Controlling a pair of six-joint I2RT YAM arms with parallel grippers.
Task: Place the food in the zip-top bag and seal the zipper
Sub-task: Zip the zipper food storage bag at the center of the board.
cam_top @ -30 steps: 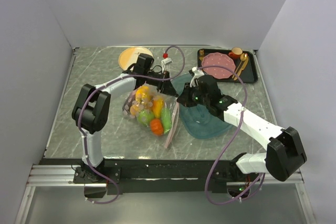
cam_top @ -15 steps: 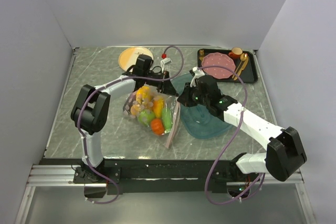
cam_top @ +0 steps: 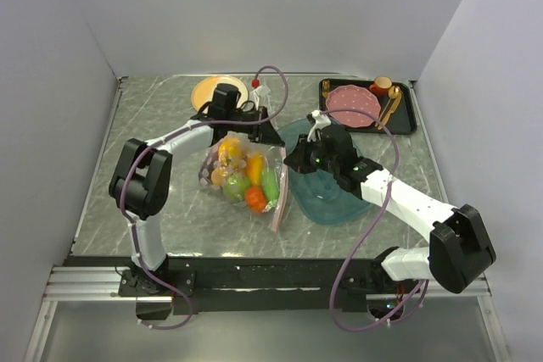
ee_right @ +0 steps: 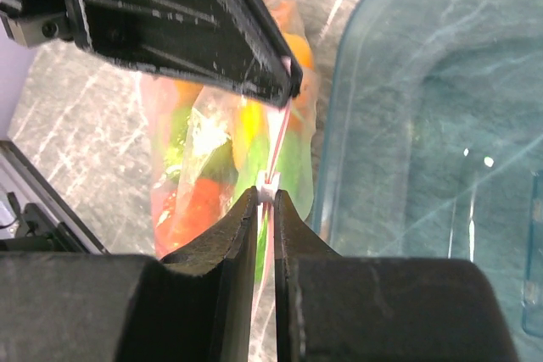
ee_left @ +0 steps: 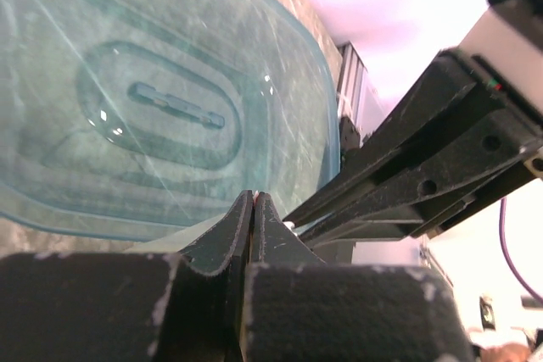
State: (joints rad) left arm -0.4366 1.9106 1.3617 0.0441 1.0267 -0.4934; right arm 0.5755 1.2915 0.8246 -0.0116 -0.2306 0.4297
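The zip-top bag (cam_top: 212, 167) lies mid-table, holding the food (cam_top: 253, 199): a red-orange tomato, green, yellow and orange pieces. Its zipper (cam_top: 278, 201) runs as a pale-pink strip down the bag's right edge. At the far end of that strip my left gripper (cam_top: 276, 140) is shut, and the left wrist view shows a pink sliver pinched at the tips (ee_left: 253, 197). Just below it, my right gripper (cam_top: 290, 161) is shut on the zipper's small white slider (ee_right: 266, 194). In the right wrist view the pink strip (ee_right: 278, 146) stretches taut up to the left gripper's fingers (ee_right: 170, 14).
A teal oval tray (cam_top: 331, 197) lies right of the bag, under the right arm. A black tray (cam_top: 411, 112) with a pink plate (cam_top: 354, 103) and cutlery stands at the back right. Behind the left wrist sits a pale yellow plate (cam_top: 202, 91).
My left gripper has closed on the far end of the zipper and its wrist has shifted slightly back and left. The right gripper has kept its hold on the slider.
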